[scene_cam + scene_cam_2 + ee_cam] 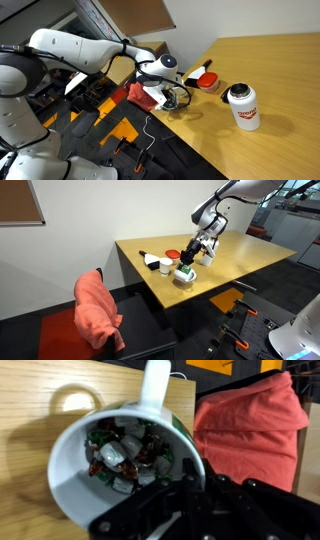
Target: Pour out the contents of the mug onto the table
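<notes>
The mug [75,485] fills the wrist view: white inside, handle pointing to the far side, mouth facing up at the camera. The contents [125,455], several small shiny wrapped bits, lie in its bottom. My gripper [196,470] is shut on the mug's rim, one finger inside and one outside. The mug is held up near the edge of the wooden table [30,410]. In an exterior view the gripper [193,262] is on the mug [185,276]; in an exterior view the gripper [172,95] mostly hides the mug.
A red cloth [250,430] hangs on a chair just off the table edge and shows in both exterior views [135,95] [100,310]. A white jar with a red label [243,107] stands nearby. A red item [208,82] and a small white cup [165,267] are close.
</notes>
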Tool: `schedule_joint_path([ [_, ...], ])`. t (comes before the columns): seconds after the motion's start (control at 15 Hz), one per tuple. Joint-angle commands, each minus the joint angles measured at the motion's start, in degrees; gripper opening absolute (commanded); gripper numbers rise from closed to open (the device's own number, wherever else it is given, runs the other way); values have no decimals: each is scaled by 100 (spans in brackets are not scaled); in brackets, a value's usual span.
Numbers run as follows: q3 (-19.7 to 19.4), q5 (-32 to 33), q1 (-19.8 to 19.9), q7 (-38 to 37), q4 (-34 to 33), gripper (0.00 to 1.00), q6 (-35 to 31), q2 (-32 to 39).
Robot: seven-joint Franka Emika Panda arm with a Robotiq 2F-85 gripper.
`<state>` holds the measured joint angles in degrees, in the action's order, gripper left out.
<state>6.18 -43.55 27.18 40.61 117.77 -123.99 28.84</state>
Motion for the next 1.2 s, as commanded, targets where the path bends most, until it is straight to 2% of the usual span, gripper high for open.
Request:
schedule_joint_path([
  [0.0, -329, -443, -121, 311, -173, 3, 740, -86],
  [0.07, -474, -366, -317, 290, -82, 10, 435, 0],
  [0.33, -561, -418, -333, 361, -120, 10, 553, 12],
  [0.4, -559, -417, -342, 360, -121, 3, 552, 14],
  [0.67, -570, -907, -122, 790, -433, 3, 1412, 389],
  [0.93, -792, -1428, 4, 1208, -784, 3, 2365, 803],
  [1.13, -976, -1777, 32, 1396, -1016, 3, 2802, 1063],
])
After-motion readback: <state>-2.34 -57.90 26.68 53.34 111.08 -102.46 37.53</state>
